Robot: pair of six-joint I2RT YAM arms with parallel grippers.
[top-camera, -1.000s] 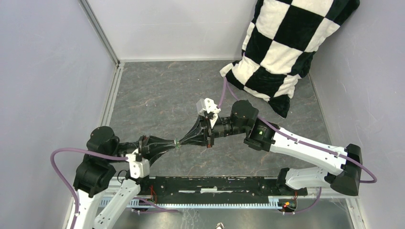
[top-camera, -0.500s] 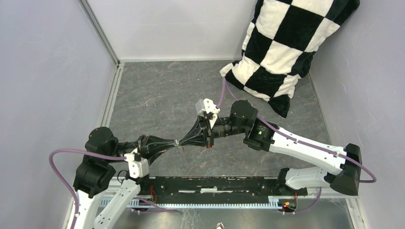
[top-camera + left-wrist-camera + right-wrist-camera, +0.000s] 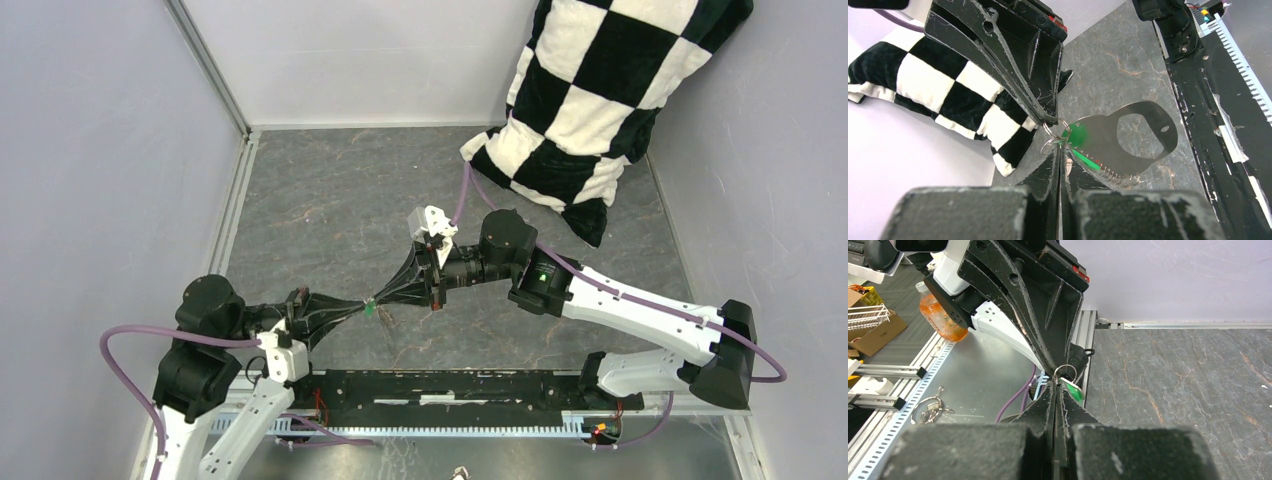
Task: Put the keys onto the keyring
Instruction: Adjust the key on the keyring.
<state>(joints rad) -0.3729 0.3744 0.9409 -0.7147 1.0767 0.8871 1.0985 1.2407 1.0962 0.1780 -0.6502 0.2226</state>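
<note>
Black left gripper [image 3: 1059, 152], jaws pressed together, sits at the green-headed metal key [image 3: 1076, 135] in mid-air; its grip is unclear. Beyond, the right gripper [image 3: 1050, 121] pinches the small wire ring [image 3: 1064, 125] of the flat grey metal keyring [image 3: 1098, 141]. Threading likely needs a steady ring.

A dark grey tabletop with a slate-like pattern of pale and rust-coloured veins [image 3: 330, 200] carries everything. A plush pillow in large black and white checks [image 3: 590, 100] lies at its far right corner, tilted up against the pale wall, its lower tip resting on the stone-look surface. A silvery metal strip [image 3: 232, 200] borders the left edge, and a black mounting rail [image 3: 450, 385] runs along the near edge.
</note>
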